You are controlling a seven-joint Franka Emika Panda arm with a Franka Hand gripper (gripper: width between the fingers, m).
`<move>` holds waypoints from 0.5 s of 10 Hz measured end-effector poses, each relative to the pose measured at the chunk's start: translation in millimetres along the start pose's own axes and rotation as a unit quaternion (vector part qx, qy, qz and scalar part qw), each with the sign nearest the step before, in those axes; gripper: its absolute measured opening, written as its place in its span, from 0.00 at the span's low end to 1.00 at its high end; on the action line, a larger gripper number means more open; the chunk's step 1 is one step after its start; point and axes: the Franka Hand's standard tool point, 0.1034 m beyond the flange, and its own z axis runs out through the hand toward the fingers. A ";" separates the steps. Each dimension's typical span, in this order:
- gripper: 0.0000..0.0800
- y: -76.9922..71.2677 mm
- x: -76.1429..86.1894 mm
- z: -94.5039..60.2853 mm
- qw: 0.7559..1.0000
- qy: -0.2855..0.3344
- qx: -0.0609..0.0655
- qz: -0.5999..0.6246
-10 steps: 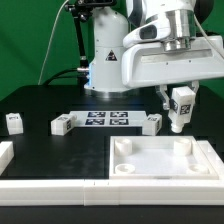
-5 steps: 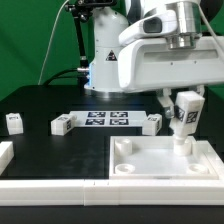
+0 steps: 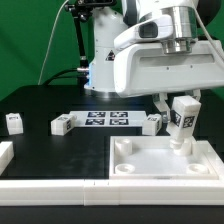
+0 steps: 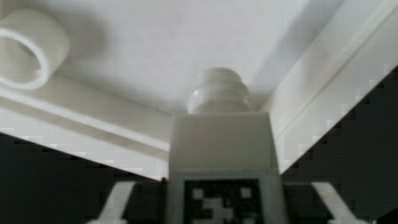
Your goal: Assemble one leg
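Leg (image 3: 182, 118) pinched near its upper end between both fingers of the gripper (image 3: 181, 104), slightly tilted, tag face toward the exterior camera. Narrow rounded tip down by a corner socket (image 3: 180, 147) of the white tray (image 3: 165, 172); touching or just above, impossible to tell. Tray against the near edge of the black table (image 3: 40, 100), toward the corner on the exterior view's right. Marker board (image 3: 105, 119) flat at mid-table, one spare leg (image 3: 63, 125) just beside its end on the exterior view's left, another spare leg (image 3: 153, 122) at the opposite end, a third spare leg (image 3: 14, 122) close to the table edge on the exterior view's left
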 end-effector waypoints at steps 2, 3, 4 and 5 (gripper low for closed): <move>0.36 -3.3 14.5 5.4 0.999 -0.015 0.009 0.035; 0.36 -4.8 24.2 8.3 0.999 -0.010 0.010 0.037; 0.36 -5.7 31.5 12.1 0.999 -0.007 0.011 0.038; 0.36 -3.0 39.0 16.1 0.999 0.010 0.007 0.035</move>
